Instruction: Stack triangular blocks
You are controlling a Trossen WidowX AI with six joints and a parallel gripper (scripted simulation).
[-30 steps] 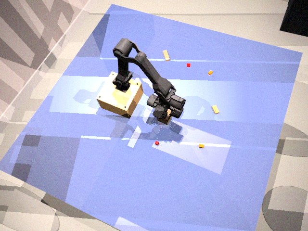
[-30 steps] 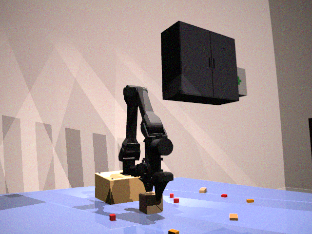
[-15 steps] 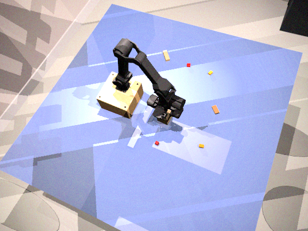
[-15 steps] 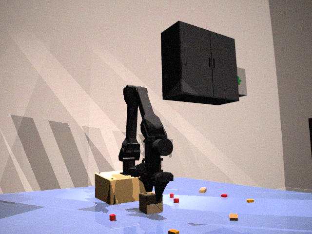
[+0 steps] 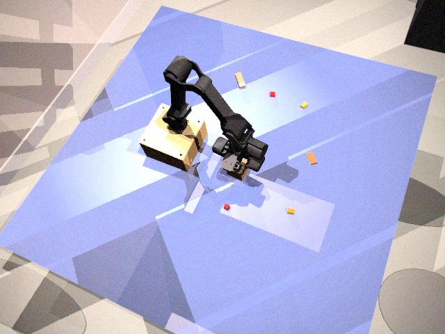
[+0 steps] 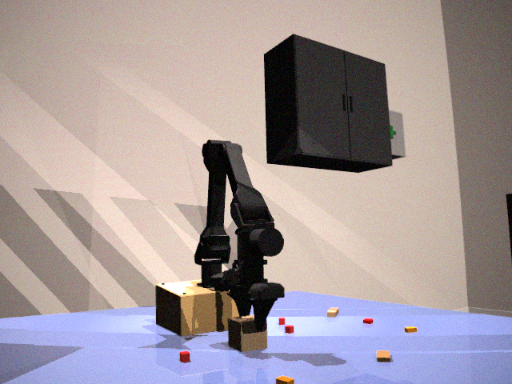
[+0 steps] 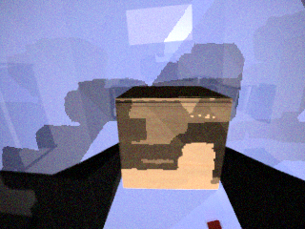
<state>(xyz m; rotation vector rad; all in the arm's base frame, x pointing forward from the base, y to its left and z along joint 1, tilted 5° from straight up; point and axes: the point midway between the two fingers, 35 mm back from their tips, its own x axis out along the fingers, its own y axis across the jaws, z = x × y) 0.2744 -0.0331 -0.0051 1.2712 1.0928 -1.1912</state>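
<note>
The two wooden triangular blocks are together under my hand and look like one square block (image 5: 237, 175) (image 6: 254, 341) (image 7: 164, 126) on the blue table. Its top looks about level in the exterior view, and I see no clear gap between the halves. The seam and how evenly the ends line up are hard to tell under the patchy shadows. My gripper (image 6: 254, 325) (image 7: 169, 147) points down over it, with a finger at either side, shut on the upper triangular block. In the top view the hand hides much of the block.
A red cube (image 5: 227, 207) (image 6: 185, 356) and a yellow piece (image 5: 290, 211) lie near the block. An orange-tan slab (image 5: 311, 158), a tan bar (image 5: 240, 80), another red piece (image 5: 272, 94) and another yellow piece (image 5: 304, 104) lie farther off. The arm's wooden base box (image 5: 168, 143) (image 6: 198, 314) stands close by.
</note>
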